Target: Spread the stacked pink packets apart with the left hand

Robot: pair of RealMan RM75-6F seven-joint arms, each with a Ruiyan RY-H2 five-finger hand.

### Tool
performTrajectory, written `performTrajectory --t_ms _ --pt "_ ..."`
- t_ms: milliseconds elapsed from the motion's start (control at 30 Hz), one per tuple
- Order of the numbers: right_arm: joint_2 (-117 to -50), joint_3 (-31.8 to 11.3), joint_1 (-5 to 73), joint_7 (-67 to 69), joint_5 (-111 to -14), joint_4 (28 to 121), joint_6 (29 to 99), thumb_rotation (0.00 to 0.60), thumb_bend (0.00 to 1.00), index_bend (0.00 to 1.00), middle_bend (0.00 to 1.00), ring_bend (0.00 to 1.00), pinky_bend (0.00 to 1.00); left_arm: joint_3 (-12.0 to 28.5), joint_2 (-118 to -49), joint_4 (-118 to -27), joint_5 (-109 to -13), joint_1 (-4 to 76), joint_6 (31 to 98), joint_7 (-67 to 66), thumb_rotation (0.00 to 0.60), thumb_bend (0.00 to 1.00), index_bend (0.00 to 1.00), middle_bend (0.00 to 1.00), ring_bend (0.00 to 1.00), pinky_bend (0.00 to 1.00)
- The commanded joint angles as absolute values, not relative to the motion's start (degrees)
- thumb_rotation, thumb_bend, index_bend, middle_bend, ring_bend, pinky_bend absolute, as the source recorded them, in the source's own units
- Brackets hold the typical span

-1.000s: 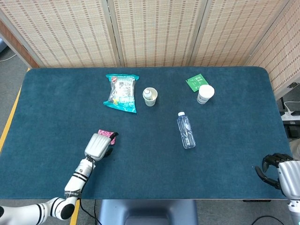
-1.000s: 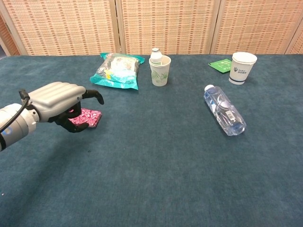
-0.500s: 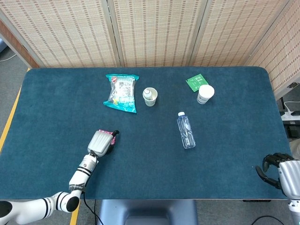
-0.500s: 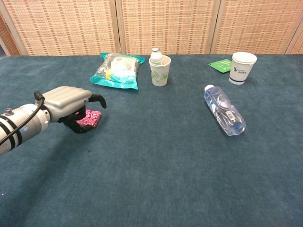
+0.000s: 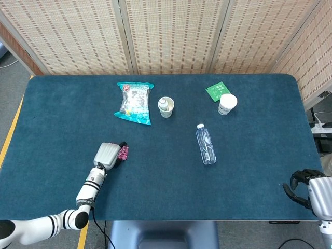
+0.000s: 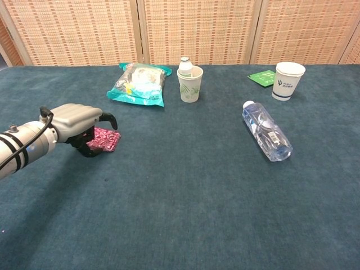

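The pink packets (image 5: pixel 123 152) lie in a small pile at the table's left front, also seen in the chest view (image 6: pixel 107 139). My left hand (image 5: pixel 107 154) hovers over their left part, fingers arched over them and thumb low beside them. Most of the pile's left side is hidden under the hand; whether the fingertips press or only touch is unclear. My right hand (image 5: pixel 307 189) hangs off the table's front right corner, fingers curled in on nothing.
A teal snack bag (image 5: pixel 134 101) lies at the back left. A paper cup holding a small bottle (image 5: pixel 165 107) stands beside it. A water bottle (image 5: pixel 206 144) lies mid-table; a white cup (image 5: pixel 226 104) and a green packet (image 5: pixel 215 90) sit back right.
My left hand has drawn back to the left across the pile, uncovering more of the pink packets on its right side. The right hand has not moved.
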State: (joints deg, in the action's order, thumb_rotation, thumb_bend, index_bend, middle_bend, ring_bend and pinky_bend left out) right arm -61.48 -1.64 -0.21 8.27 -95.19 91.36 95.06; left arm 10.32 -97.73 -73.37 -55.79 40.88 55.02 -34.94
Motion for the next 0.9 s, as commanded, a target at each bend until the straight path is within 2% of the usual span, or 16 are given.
performTrajectory --t_ms 33,433,900 --pt "-61.5 -1.6 -0.2 8.3 -95.2 91.3 95.0 0.600 0.24 0.74 0.68 0.56 0.58 10.4 -97.4 -73.6 -54.9 41.0 55.1 -35.6 0.600 0.35 0.25 1.00 1.00 1.00" --pt "-61.5 -1.5 -0.3 8.2 -95.4 91.3 95.0 0.600 0.24 0.74 0.68 0.56 0.58 10.2 -95.4 -77.1 -51.3 41.4 55.9 -38.0 0.600 0.35 0.25 1.00 1.00 1.00" --pt "-61.5 -1.5 -0.3 8.2 -95.4 91.2 95.0 0.600 0.24 0.74 0.68 0.56 0.58 9.9 -96.0 -75.3 -48.3 42.7 56.4 -40.0 0.600 0.35 0.24 1.00 1.00 1.00"
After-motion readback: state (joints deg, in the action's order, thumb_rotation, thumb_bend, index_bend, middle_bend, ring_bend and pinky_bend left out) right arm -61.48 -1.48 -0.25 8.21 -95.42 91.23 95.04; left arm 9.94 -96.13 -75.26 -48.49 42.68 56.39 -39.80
